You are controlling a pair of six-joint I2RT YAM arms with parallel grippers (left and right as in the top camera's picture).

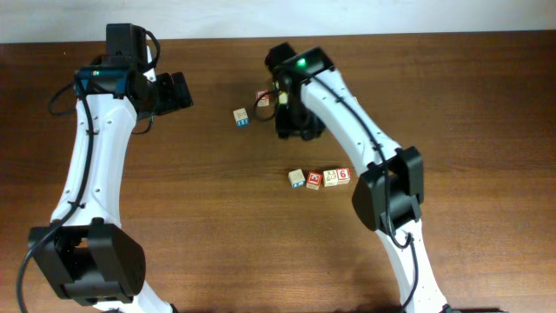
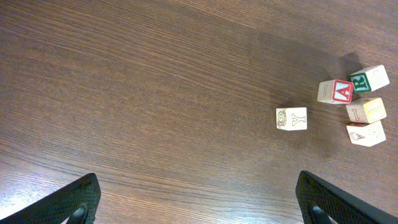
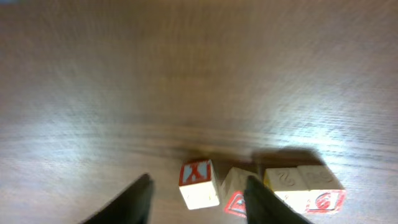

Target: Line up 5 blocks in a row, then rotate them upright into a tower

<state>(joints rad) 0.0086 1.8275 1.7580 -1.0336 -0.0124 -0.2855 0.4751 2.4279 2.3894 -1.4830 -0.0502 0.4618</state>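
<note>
On grainy wood (image 2: 155,74), pale printed cubes (image 2: 291,118), left jaws wide, right jaws seemingly apart.

The table (image 1: 174,191) is seen in dark brown wood, streaked with fine grain. The left arm (image 1: 91,165) and right arm (image 1: 347,113) are coloured white with black joints, and a green light (image 1: 301,62) is lit on the latter. Pale wood is shown on every cube. The X block (image 3: 196,174) is faced in red with a bluish letter, the 6 block (image 3: 323,200) is printed red, the A block (image 2: 341,92) red, the R block (image 2: 360,81) green, and one face of the yellow-faced cube (image 2: 373,110) is tinted yellow.
</note>
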